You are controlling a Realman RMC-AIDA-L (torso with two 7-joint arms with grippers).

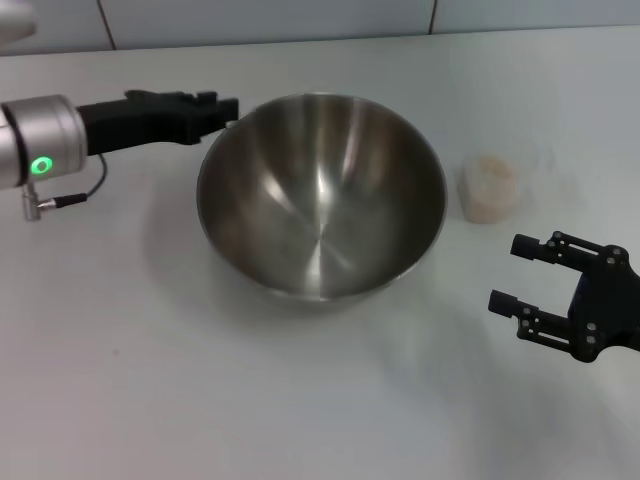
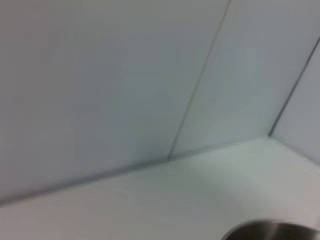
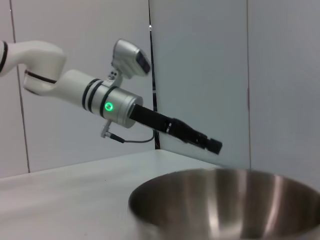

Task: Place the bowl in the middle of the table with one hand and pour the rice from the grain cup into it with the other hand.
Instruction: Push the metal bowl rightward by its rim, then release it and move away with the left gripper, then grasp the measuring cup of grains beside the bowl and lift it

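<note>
The steel bowl (image 1: 320, 195) stands upright in the middle of the white table (image 1: 120, 380). My left gripper (image 1: 226, 107) is level with the bowl's far-left rim; the right wrist view shows it (image 3: 212, 144) hovering above the rim, apart from it. The transparent grain cup (image 1: 490, 187) with pale rice (image 1: 489, 180) in it stands right of the bowl. My right gripper (image 1: 508, 272) is open and empty, in front of the cup and right of the bowl. The bowl is empty inside. A sliver of its rim (image 2: 270, 231) shows in the left wrist view.
A pale tiled wall (image 1: 300, 18) runs along the table's far edge. A short cable (image 1: 70, 197) hangs under the left wrist. The bowl's near rim (image 3: 225, 200) fills the lower part of the right wrist view.
</note>
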